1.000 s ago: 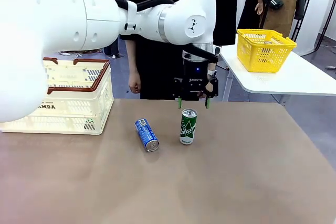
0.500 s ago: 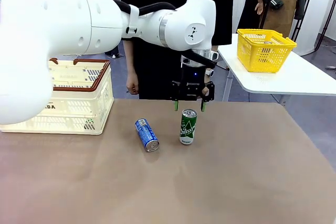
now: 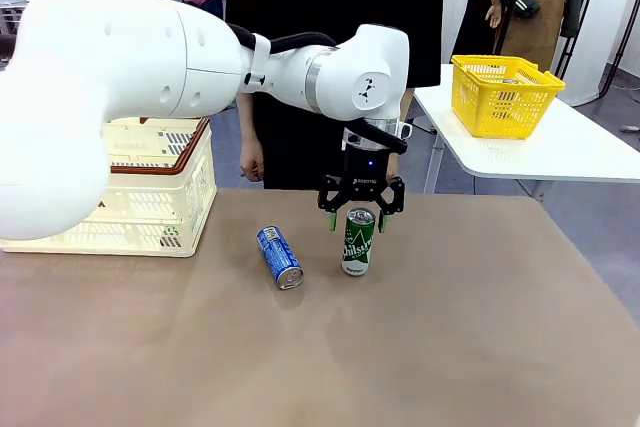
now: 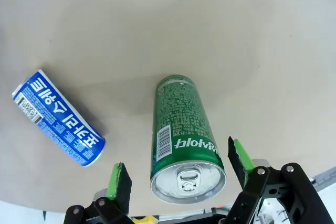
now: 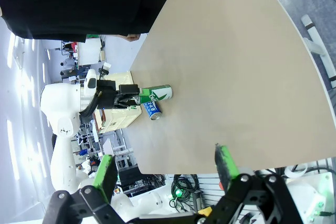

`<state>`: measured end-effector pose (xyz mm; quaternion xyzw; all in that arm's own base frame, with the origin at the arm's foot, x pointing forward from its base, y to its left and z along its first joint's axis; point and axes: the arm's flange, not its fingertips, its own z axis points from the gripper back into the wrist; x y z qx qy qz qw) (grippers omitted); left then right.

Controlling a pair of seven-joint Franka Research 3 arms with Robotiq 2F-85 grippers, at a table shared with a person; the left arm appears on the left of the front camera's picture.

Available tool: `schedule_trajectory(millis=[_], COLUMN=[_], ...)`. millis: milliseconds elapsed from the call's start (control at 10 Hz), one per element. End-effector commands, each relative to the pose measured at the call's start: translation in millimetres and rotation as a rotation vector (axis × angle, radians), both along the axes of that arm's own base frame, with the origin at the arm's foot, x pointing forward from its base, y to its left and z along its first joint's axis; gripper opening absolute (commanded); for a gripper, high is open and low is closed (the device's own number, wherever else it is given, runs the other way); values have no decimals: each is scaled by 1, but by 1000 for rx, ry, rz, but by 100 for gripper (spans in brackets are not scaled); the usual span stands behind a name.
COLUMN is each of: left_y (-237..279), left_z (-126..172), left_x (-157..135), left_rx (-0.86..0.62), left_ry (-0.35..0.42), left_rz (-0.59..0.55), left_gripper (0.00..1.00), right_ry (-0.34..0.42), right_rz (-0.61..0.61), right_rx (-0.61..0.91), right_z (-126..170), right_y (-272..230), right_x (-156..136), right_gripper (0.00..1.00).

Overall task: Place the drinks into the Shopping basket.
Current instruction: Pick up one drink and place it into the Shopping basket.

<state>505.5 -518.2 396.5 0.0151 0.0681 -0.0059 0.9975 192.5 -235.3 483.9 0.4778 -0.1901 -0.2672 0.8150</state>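
Brown tabletop: green can upright, silver top; blue can lying.

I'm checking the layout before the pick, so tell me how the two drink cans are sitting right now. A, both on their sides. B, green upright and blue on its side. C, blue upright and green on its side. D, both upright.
B: the green can stands on its base with its silver top up, while the blue can lies on its side beside it.
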Motion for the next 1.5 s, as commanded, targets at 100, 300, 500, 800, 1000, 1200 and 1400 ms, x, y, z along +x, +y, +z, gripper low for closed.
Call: schedule_trajectory(millis=[100,300,500,800,1000,1200,1400], left_y=[1,1,0,-4,-4,5,28], left_z=[1,-1,-3,-10,-10,14,93], left_x=[-1,2,3,7,7,2,-11], left_rx=[-8,-1,22,56,43,4,-75], left_ry=[29,5,-9,-39,-33,-48,-33], left_rz=[23,12,7,-19,-36,-56,-118], left_gripper=[100,46,0,0,0,0,0], right_ry=[-26,-26,-26,-26,-26,-26,-26], right_rz=[8,8,8,8,8,8,8], right_rx=[-4,-4,-4,-4,-4,-4,-4], right_z=[1,1,1,1,1,1,1], right_y=[-1,-1,-1,-1,-1,-1,-1], right_x=[0,0,0,0,0,0,0], right_gripper=[100,100,100,100,100,100,100])
